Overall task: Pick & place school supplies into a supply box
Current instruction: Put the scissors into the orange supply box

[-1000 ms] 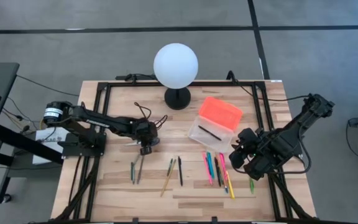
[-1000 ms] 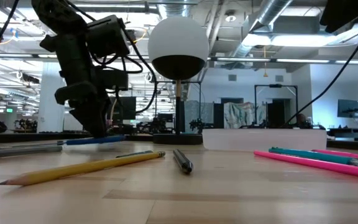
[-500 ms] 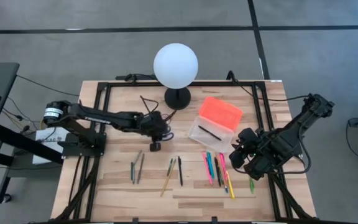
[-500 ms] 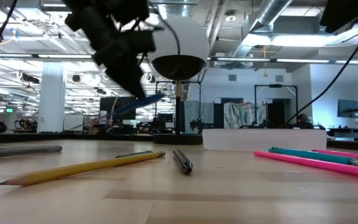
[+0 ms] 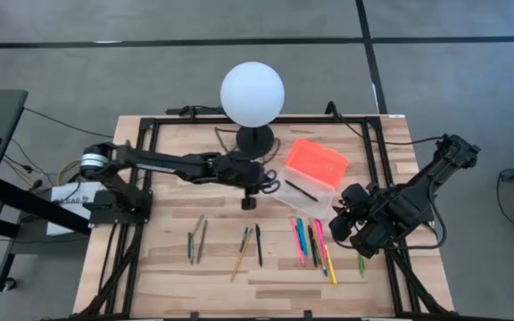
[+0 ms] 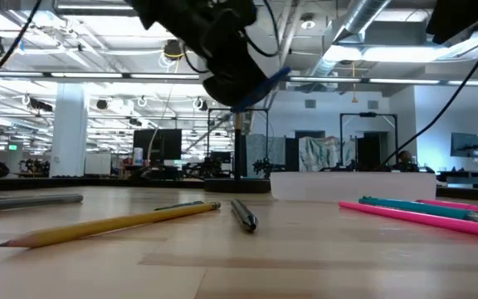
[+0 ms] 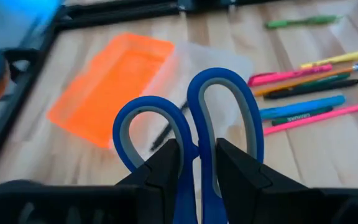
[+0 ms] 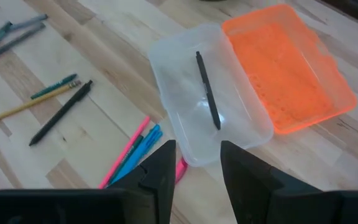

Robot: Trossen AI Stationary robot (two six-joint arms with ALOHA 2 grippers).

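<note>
Left tool clamps blue scissors, airborne just beside open supply box.

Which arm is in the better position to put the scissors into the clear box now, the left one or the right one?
The left. Its tool is shut on the blue-handled scissors and hangs just beside the clear box, lifted off the table. The right tool is open, holds nothing and waits on the box's other side.
</note>
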